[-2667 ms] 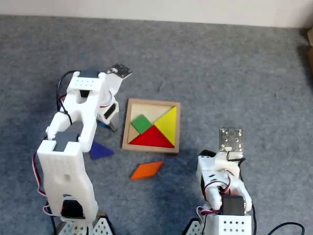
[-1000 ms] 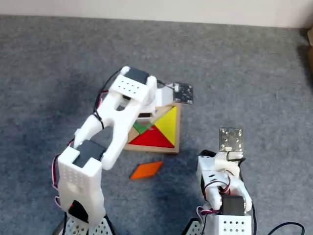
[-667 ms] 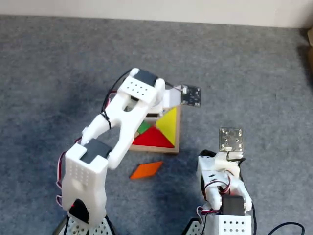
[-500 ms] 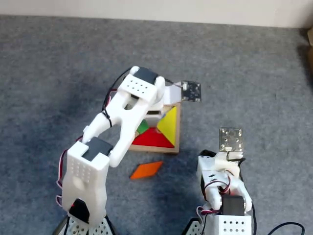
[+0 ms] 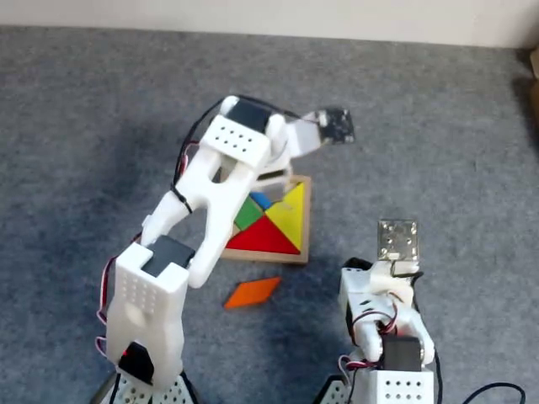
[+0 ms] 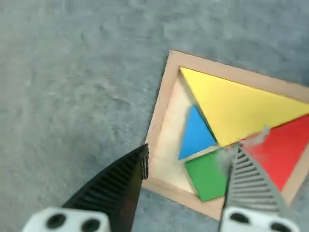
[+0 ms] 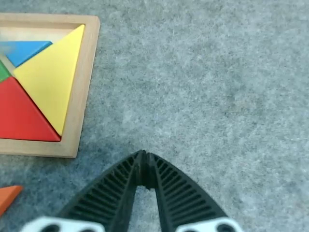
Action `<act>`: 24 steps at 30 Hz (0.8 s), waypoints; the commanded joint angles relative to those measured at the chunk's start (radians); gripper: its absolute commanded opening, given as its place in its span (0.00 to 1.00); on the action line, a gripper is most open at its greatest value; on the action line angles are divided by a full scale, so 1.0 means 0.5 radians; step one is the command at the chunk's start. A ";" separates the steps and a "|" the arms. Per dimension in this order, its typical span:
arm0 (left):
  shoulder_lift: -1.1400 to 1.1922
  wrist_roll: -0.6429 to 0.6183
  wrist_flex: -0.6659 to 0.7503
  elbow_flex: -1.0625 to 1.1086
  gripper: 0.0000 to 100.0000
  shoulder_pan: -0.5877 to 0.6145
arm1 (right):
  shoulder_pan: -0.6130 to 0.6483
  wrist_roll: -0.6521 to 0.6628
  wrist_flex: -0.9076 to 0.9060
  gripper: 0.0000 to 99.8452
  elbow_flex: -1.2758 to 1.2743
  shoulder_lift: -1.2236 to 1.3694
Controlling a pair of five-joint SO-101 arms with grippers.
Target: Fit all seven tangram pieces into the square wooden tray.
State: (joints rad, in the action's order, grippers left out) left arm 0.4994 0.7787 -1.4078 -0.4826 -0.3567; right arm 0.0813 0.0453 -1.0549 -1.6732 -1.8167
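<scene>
Four pieces lie in the square wooden tray (image 5: 259,256), which you'll find on the grey carpet (image 5: 421,126) near the middle of the high view. The yellow triangle (image 5: 289,220) fills the side nearest the right arm. The red triangle (image 5: 261,238) runs along the near rim, and the green square (image 5: 247,215) touches it on the left. The blue triangle (image 5: 261,200) sits just beyond the green square, with one edge against the yellow triangle. Bare wood shows along the tray's left and far sides. From the left wrist you get the same layout closer up: tray rim (image 6: 157,113), yellow triangle (image 6: 236,108), blue triangle (image 6: 195,133), green square (image 6: 207,176) and red triangle (image 6: 280,150).

One more piece, the orange parallelogram (image 5: 252,292), lies flat on the carpet just in front of the tray, apart from its near rim.

Your left gripper (image 6: 190,152) hangs over the tray with its fingers spread wide. The black one is above the rim and the grey one is above the spot where green, red and yellow meet (its tip is blurred). The left arm reaches across the tray's left half in the high view.

Your right gripper (image 7: 144,155) has its fingers pressed together over bare carpet, off the tray's near right corner, well apart from the pieces.
</scene>
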 commanded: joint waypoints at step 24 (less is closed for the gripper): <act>0.278 -0.589 0.304 0.017 0.26 0.321 | -0.029 -0.018 0.063 0.01 -0.207 -0.008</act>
State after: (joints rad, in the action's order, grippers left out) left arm 0.6498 0.4964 -1.2666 -0.4718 -0.1987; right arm 0.0813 0.0453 -1.0549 -1.6747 -1.8167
